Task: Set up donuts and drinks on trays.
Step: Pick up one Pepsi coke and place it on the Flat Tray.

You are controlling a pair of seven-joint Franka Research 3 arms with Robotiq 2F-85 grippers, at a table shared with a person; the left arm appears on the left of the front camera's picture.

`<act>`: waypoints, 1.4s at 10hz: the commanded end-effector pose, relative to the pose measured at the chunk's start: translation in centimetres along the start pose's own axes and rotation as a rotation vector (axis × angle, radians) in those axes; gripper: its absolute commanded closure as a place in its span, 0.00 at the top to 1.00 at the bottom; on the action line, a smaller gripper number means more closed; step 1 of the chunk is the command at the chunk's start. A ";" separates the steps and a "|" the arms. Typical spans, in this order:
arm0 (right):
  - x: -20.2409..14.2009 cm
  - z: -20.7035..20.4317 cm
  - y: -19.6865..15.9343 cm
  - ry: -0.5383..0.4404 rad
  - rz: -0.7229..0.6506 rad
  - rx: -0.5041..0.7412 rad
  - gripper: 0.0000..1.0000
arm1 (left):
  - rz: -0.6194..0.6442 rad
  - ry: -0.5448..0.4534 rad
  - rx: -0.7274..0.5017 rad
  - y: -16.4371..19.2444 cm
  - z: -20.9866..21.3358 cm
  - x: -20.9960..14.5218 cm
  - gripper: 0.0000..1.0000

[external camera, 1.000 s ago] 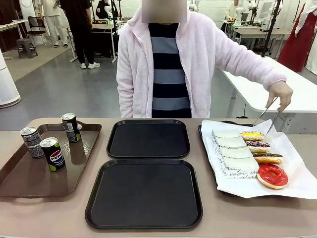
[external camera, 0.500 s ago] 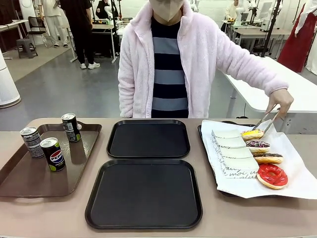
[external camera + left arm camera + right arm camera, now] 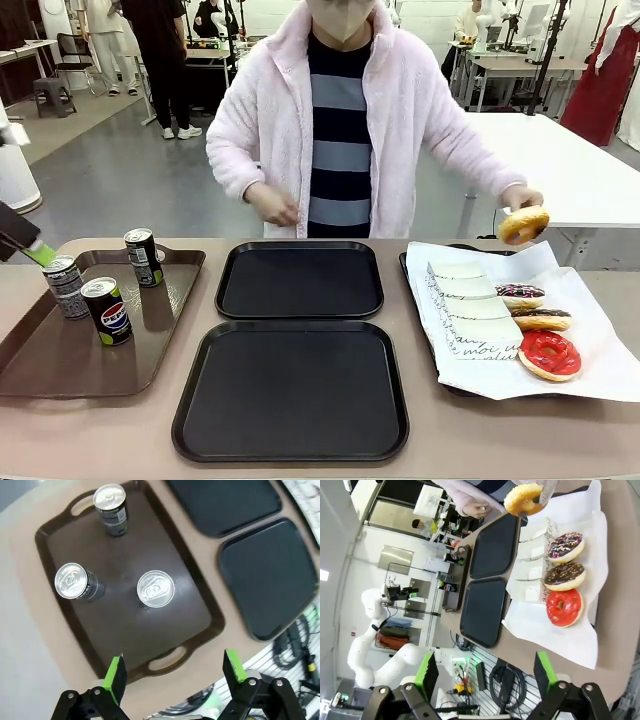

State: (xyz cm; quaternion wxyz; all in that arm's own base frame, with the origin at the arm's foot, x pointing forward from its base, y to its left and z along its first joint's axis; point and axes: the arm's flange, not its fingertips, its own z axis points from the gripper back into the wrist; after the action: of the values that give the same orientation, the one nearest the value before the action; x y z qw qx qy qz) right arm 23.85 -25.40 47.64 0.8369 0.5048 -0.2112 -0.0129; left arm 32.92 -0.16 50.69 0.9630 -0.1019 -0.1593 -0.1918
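The left fingers point(image 3: 115, 678) are spread wide with nothing between them, above the near handle of the brown tray point(image 3: 60, 362), which lies on the surface point(image 3: 100, 440) just left of the near black tray point(image 3: 291, 392). Three cans stand upright and apart on the brown tray. A grey can point(image 3: 63, 287) is farthest left of the near black tray, a black Pepsi can point(image 3: 106, 311) is just beside it, and a black-and-green can point(image 3: 144, 257) is farther back. The far black tray point(image 3: 300, 281) lies just beyond the near black tray.

Right of the near black tray, white paper point(image 3: 600, 372) carries white sleeves point(image 3: 470, 305) and three donuts in a row: a sprinkled one point(image 3: 520, 295), a chocolate one point(image 3: 541, 319) and a red one point(image 3: 549, 355). Beyond them, the person's hand point(image 3: 522, 196) holds a glazed donut point(image 3: 523, 225) in the air with tongs point(image 3: 547, 489).

The right fingers point(image 3: 543, 674) are spread wide and empty, high above the surface, to the right of the near black tray.
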 end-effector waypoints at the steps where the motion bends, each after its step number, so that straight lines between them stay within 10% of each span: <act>1: 0.1 0.1 -0.2 -0.014 0.017 0.022 1.00 | 0.070 0.034 0.084 -0.8 -1.7 1.3 1.00; 6: 0.1 0.1 -0.2 -0.014 0.017 0.022 1.00 | 0.226 0.009 0.313 -1.1 -8.8 4.8 1.00; 14: 0.1 0.1 -0.2 -0.014 0.017 0.022 1.00 | 0.239 0.026 0.288 -0.3 -9.7 5.1 1.00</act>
State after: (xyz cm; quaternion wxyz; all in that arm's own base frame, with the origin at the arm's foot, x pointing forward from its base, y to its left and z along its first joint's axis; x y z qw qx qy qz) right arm 23.84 -25.42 47.63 0.8370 0.5043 -0.2120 -0.0117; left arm 40.00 -4.74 43.40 0.9861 0.0121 -0.1587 -0.0480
